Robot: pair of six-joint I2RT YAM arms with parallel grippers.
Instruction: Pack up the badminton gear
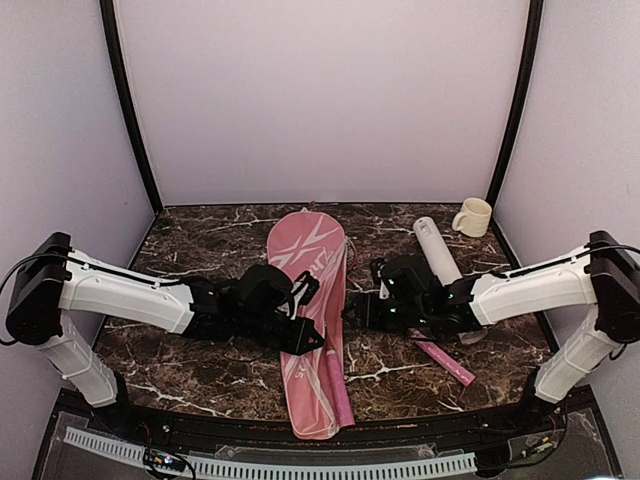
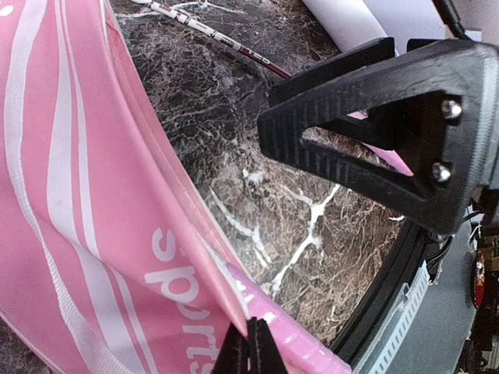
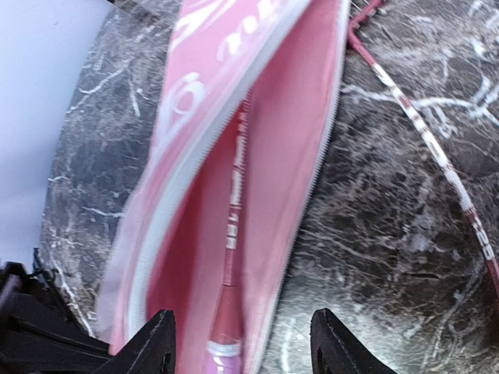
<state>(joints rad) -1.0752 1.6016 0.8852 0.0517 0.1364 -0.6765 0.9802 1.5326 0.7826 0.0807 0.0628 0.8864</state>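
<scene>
**Cover held open, one racquet in, second out on the table**

The pink racquet cover [image 1: 305, 245] lies lengthwise mid-table, zip side facing right and gaping. It's soft fabric, light and floppy, so it will sag shut unless the edge is held up. The best hold is the zip hem, not the flat panel. The left gripper [image 2: 249, 344] is pinched closed on that upper edge near the handle end.

The first racquet [image 3: 233, 210] is inside the cover, shaft and pink grip visible through the opening. The second racquet [image 3: 437, 152] lies on the marble table [image 1: 200, 245] just right of the cover, its pink handle pointing toward the near right. It's light and stiff, with a thin shaft that is slick and easy to roll. My call is to grab the wrapped handle, which is thicker and grippier, and leave the strings alone.

The right gripper [image 3: 245, 343] hovers over the cover mouth with fingers spread and nothing between them.

The white tube [image 1: 437, 250] lies behind the right arm. It's rigid, round and smooth, so it's likely to roll — clamp it across the middle.

No shuttlecocks are in view. Feathers crush, so they need a gentle touch.
</scene>
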